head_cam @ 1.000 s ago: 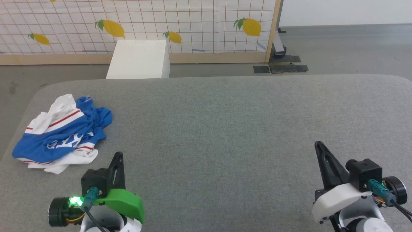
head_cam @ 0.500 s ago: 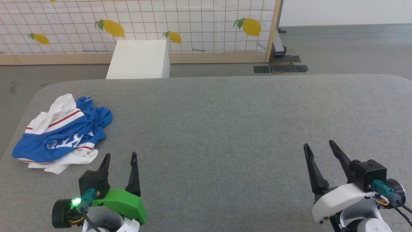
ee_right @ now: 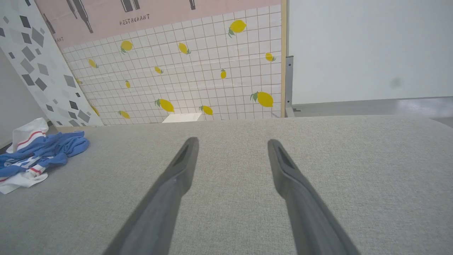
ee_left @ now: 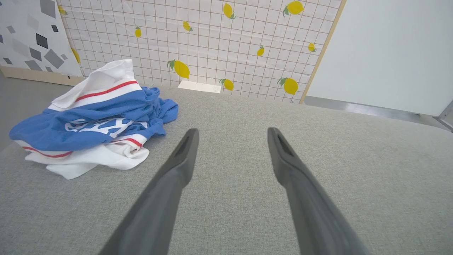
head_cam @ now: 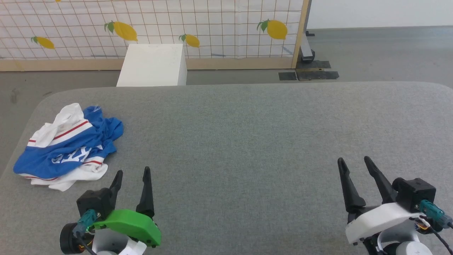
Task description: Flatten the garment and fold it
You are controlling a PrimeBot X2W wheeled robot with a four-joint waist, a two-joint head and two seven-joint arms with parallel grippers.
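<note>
Both open: left end effector point(head_cam: 133, 170) near the crumpled garment point(head_cam: 63, 150), right end effector point(head_cam: 354, 159) well apart.

The garment point(head_cam: 67, 148) is lying on the table point(head_cam: 247, 134) at the frame's left, with the left gripper point(head_cam: 132, 171) hovering just below it. The right gripper point(head_cam: 354, 159) is hovering at lower right, and a box point(head_cam: 152, 65) is standing behind the table.
</note>
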